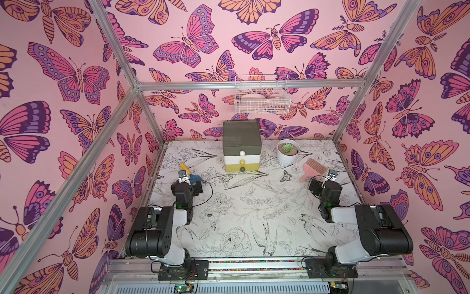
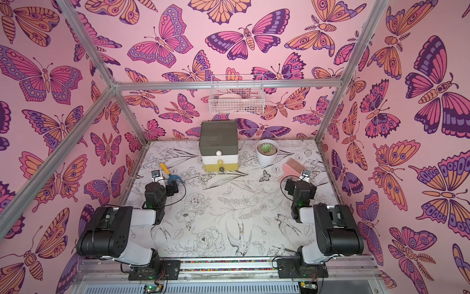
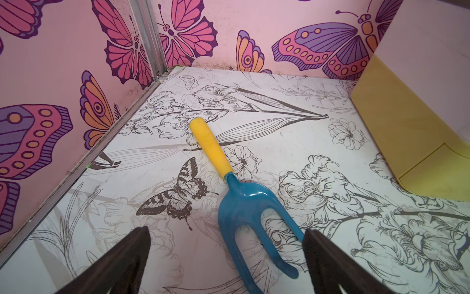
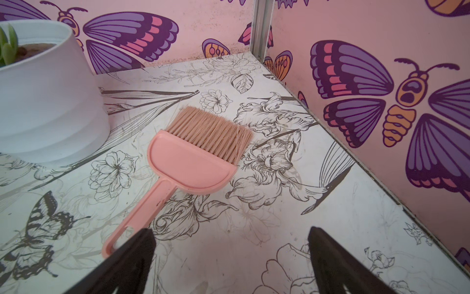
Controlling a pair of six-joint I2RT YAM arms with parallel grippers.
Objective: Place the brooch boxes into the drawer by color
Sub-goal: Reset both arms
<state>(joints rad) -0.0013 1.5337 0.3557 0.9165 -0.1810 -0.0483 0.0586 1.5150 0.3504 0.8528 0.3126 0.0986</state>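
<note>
1 drawer (image 1: 241, 146), its 3 tiers shut, stands at the back of the table (image 1: 254, 216). Left gripper (image 3: 226, 230) spread over 1 fork (image 3: 243, 201); right gripper (image 4: 231, 230) spread beside 1 brush (image 4: 190, 165).

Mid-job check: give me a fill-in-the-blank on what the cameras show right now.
The drawer has a grey top tier, a white middle tier and a ____ bottom tier.
The garden fork near the left gripper has a yellow handle and a ____ head.
The brush ahead of the right gripper has a plastic body coloured ____.
Both grippers' jaws stand ____.
Missing words: yellow; blue; pink; open.
</note>
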